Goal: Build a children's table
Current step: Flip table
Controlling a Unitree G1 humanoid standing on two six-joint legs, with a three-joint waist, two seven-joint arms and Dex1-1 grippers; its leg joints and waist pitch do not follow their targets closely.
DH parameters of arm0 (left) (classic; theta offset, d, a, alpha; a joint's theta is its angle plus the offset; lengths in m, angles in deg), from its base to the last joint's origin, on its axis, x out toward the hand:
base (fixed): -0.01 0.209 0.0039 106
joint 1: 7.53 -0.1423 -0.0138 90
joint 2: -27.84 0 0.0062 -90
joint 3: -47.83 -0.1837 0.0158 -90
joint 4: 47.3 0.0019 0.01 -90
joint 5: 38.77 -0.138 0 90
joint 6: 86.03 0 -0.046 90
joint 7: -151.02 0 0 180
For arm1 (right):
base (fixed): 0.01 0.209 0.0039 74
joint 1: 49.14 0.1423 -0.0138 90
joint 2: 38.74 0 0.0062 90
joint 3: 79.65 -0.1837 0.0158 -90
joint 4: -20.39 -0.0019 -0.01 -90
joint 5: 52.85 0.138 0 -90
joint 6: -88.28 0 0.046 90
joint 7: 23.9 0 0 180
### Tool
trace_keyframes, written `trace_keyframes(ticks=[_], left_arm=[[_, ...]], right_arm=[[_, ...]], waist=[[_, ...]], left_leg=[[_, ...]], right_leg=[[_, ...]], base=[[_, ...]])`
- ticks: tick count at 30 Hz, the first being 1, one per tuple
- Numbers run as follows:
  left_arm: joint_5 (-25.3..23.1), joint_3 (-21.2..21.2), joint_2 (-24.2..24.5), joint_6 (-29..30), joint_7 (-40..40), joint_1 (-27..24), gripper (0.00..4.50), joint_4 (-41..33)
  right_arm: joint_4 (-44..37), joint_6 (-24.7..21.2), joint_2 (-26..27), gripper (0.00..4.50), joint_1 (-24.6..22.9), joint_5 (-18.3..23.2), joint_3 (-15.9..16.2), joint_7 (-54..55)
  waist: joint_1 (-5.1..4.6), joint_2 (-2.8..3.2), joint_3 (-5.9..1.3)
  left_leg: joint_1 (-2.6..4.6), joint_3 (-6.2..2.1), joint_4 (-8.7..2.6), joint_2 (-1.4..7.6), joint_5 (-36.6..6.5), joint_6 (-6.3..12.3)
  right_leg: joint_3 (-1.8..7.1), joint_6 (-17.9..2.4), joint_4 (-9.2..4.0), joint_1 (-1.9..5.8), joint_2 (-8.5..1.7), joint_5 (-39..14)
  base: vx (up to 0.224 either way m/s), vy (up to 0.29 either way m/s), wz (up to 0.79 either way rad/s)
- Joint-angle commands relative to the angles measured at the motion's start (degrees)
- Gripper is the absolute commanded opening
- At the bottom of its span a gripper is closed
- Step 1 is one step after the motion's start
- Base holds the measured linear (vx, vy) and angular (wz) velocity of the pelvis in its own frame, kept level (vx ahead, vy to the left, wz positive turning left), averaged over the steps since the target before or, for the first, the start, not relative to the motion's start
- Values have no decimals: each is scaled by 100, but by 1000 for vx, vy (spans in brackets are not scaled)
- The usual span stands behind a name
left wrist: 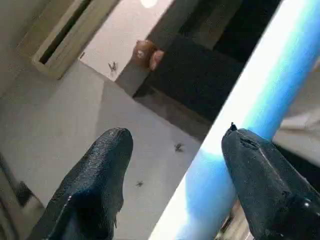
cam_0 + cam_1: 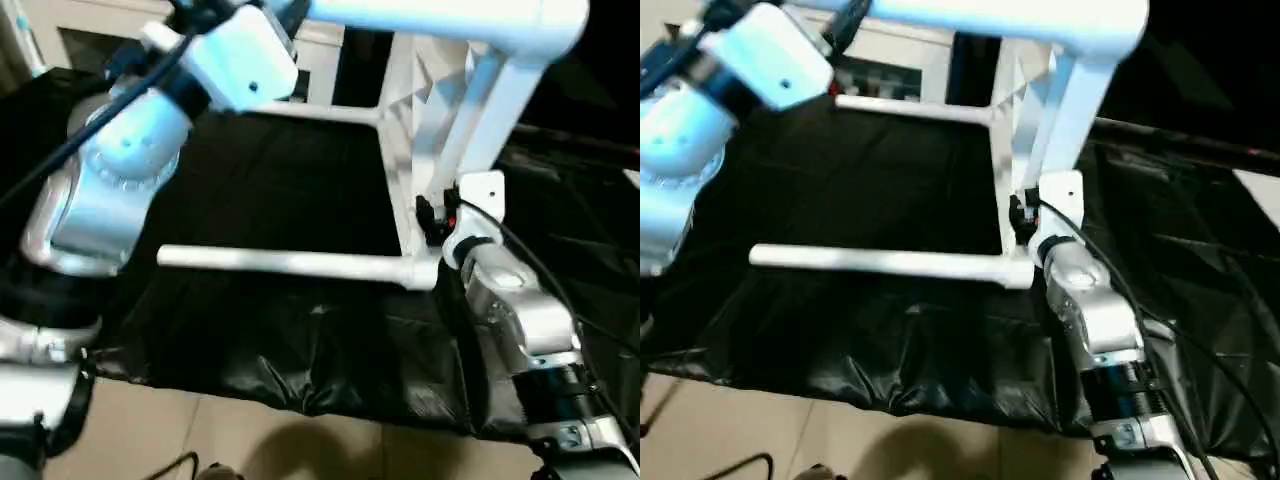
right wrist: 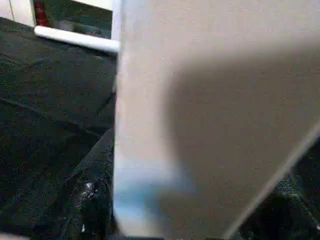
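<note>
The white children's table stands on its side on the black cloth. Its top (image 2: 497, 120) is upright and its ribbed underside (image 2: 420, 85) faces left. Two legs lie along the cloth, one near (image 2: 290, 263) and one far (image 2: 320, 113). A third leg (image 2: 440, 15) sticks out high up toward my left arm (image 2: 130, 170). In the left wrist view that leg (image 1: 260, 95) passes between the spread fingers of my left gripper (image 1: 175, 135), resting against one finger (image 1: 260, 175) with a gap on the other side. My right gripper (image 2: 432, 215) is pressed to the top's near edge, low down.
Black cloth (image 2: 270, 190) covers the work surface, with its crumpled front edge (image 2: 300, 380) over a pale floor (image 2: 200, 430). A white cabinet (image 2: 320, 50) stands behind the table. Cables run along my right forearm (image 2: 520, 310).
</note>
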Motion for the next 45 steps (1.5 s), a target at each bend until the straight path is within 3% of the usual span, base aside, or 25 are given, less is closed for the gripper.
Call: trace_keyframes(ticks=[1, 4, 7, 18, 21, 24, 26, 27, 30, 31, 34, 40, 42, 45], left_arm=[[-209, -109, 45, -134, 12, 17, 336, 342], [-117, -132, 81, -425, 285, 11, 336, 523], [-58, -178, 140, -481, 449, 1, 336, 603], [-719, -202, 63, -570, -201, 741, 336, 1875], [-740, -171, -27, -532, -408, 910, 336, 2173], [-670, -109, -134, -599, -461, 1054, 301, 2437], [-580, -86, -210, -656, -370, 1131, 295, 2593], [-562, -75, -242, -637, -358, 1152, 265, 2623], [-568, -66, -283, -639, -383, 1173, 258, 2649], [-518, -69, -297, -654, -327, 1134, 248, 2620], [-409, -27, -331, -671, -261, 1082, 240, 2571], [-113, 47, -462, -564, 87, 862, 233, 2067], [93, 213, -526, -432, 104, 748, 230, 1841], [465, 577, -582, -186, 75, 607, 228, 1648]], right_arm=[[182, 121, -27, 287, 73, -112, -147, -11], [353, 287, 3, 287, 142, -144, -187, -56], [513, 429, 26, 287, 210, -164, -214, -88], [923, 903, 177, 287, 424, -276, -179, -308], [1035, 1013, 225, 272, 479, -272, -200, -337], [1114, 1088, 256, 246, 510, -288, -217, -356], [1175, 1160, 287, 239, 525, -313, -246, -363], [1205, 1204, 298, 227, 538, -316, -263, -367], [1266, 1285, 310, 219, 570, -321, -292, -376], [1290, 1359, 305, 212, 590, -351, -292, -412], [1291, 1421, 311, 209, 598, -388, -302, -450], [1257, 1547, 170, 203, 672, -475, -355, -556], [1230, 1621, 6, 201, 759, -550, -400, -609], [1099, 1704, -327, 201, 902, -666, -452, -735]], waist=[[-4, 159, -361], [48, 188, -368], [34, 211, -370], [42, 211, -365], [41, 260, -366], [45, 238, -367], [49, 258, -367], [56, 274, -363], [66, 271, -353], [66, 243, -354], [72, 284, -342], [73, 292, -342], [74, 305, -351], [102, 266, -384]], left_leg=[[125, -20, -437, 29, -1975, -594], [134, -21, -441, 28, -1962, -597], [132, -31, -453, 46, -1947, -628], [131, -27, -448, 43, -1860, -585], [132, -27, -443, 34, -1843, -576], [138, -25, -441, 27, -1934, -554], [138, -34, -443, 34, -1957, -555], [137, -31, -438, 30, -1934, -539], [127, -22, -437, 36, -1831, -487], [128, -13, -428, 34, -1813, -469], [129, -16, -435, 35, -1839, -455], [104, -8, -435, 35, -1734, -407], [92, 0, -426, 31, -1595, -366], [58, 39, -376, 3, -1216, -201]], right_leg=[[139, -557, -373, 183, -184, -1456], [144, -603, -362, 186, -199, -1508], [139, -721, -325, 195, -197, -1263], [152, -779, -325, 217, -215, -1239], [152, -834, -322, 222, -209, -1153], [148, -842, -346, 217, -214, -1316], [148, -872, -349, 223, -220, -1318], [151, -898, -339, 218, -220, -1263], [152, -925, -343, 229, -225, -1259], [153, -928, -341, 227, -228, -1311], [159, -907, -359, 218, -233, -1471], [160, -911, -356, 236, -234, -1467], [161, -934, -340, 243, -227, -1322], [167, -983, -300, 283, -216, -1051]], base=[[0, 0, 0], [0, 0, 0], [0, 0, 0], [0, 0, 0], [0, 0, 0], [0, 0, 0], [0, 0, 0], [0, 0, 0], [0, 0, 0], [0, 0, 0], [0, 0, 0], [0, 0, 0], [0, 0, 0], [0, 0, 0]])
